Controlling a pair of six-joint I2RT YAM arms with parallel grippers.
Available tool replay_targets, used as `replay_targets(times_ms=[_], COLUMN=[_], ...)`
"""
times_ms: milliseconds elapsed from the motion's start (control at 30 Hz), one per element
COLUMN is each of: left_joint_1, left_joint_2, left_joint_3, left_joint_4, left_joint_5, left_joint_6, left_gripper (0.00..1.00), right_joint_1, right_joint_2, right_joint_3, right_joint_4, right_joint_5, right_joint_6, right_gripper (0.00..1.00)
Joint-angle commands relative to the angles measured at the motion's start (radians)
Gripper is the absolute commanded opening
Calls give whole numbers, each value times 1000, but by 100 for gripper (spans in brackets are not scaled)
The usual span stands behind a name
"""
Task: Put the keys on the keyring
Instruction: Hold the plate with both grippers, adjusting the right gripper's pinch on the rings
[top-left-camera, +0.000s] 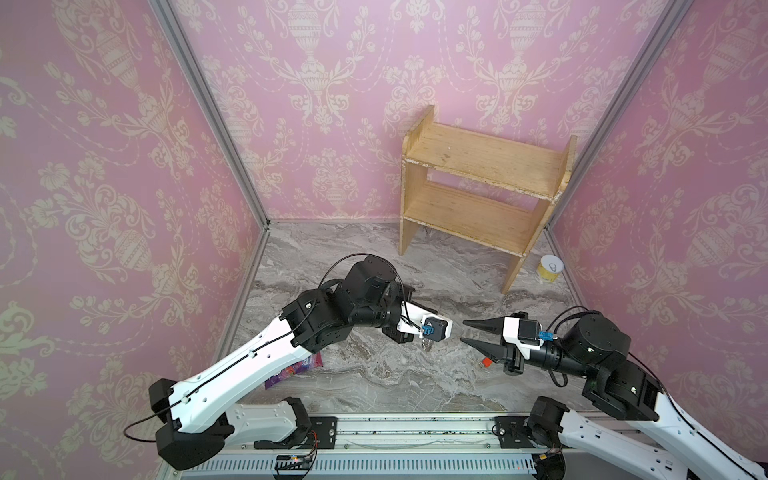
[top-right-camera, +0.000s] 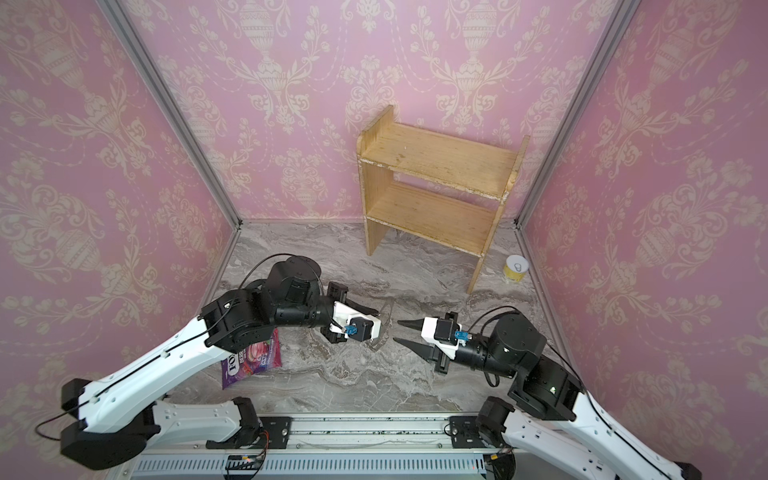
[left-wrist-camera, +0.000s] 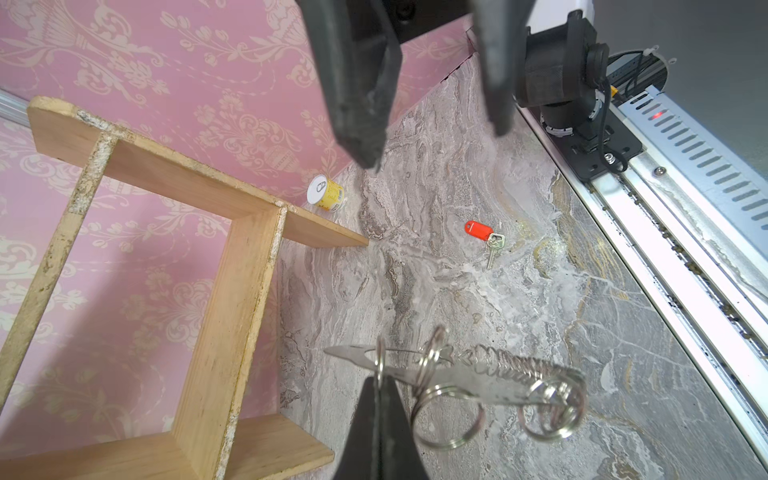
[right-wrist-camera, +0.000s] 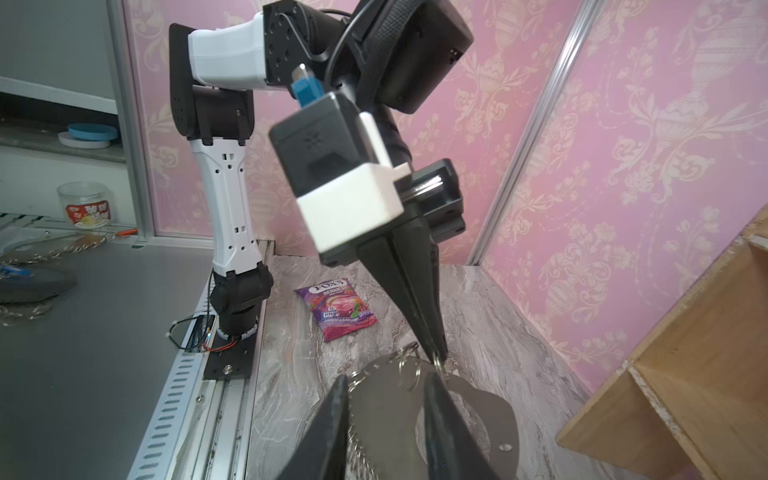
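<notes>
The keyring (left-wrist-camera: 478, 376) is a flat band lined with silver split rings, held above the marble floor. My left gripper (left-wrist-camera: 380, 374) is shut on one of its split rings. In the right wrist view the same shut tips (right-wrist-camera: 436, 351) pinch the ring at the band's (right-wrist-camera: 478, 399) far edge. My right gripper (right-wrist-camera: 386, 380) is open, its two fingers still short of the band; they do not touch it. In a top view the right gripper (top-left-camera: 462, 331) faces the left wrist. The keys (left-wrist-camera: 484, 235), red tag and small silver key, lie on the floor, also visible as a red spot (top-left-camera: 487, 362) under the right gripper.
A wooden two-shelf rack (top-left-camera: 478, 187) stands at the back right, with a yellow can (top-left-camera: 549, 269) beside its leg. A purple candy bag (top-right-camera: 251, 359) lies under the left arm. The metal rail (top-left-camera: 415, 432) runs along the front edge.
</notes>
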Motion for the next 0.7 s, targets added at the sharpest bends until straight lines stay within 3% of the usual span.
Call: replay_targets(times_ms=[0, 133, 300, 533, 667], left_joint_1=[-9, -11, -11, -28, -38], left_joint_2=[1, 1, 0, 4, 1], left_joint_3=[38, 36, 30, 35, 44], left_joint_4=[19, 12, 4, 2, 8], left_joint_5=[-9, -22, -11, 7, 18], left_joint_6=[18, 25, 28, 44, 40], left_gripper=[0, 0, 0, 0, 0], right_joint_1=[19, 26, 25, 26, 25], right_joint_2=[29, 0, -142, -104, -44], right_joint_3=[41, 77, 21, 13, 11], right_joint_4=[-59, -144, -36, 42, 66], right_joint_5=[-47, 23, 175, 307, 309], right_joint_6=[-17, -39, -34, -66, -87], right_gripper=[37, 37, 36, 25, 24])
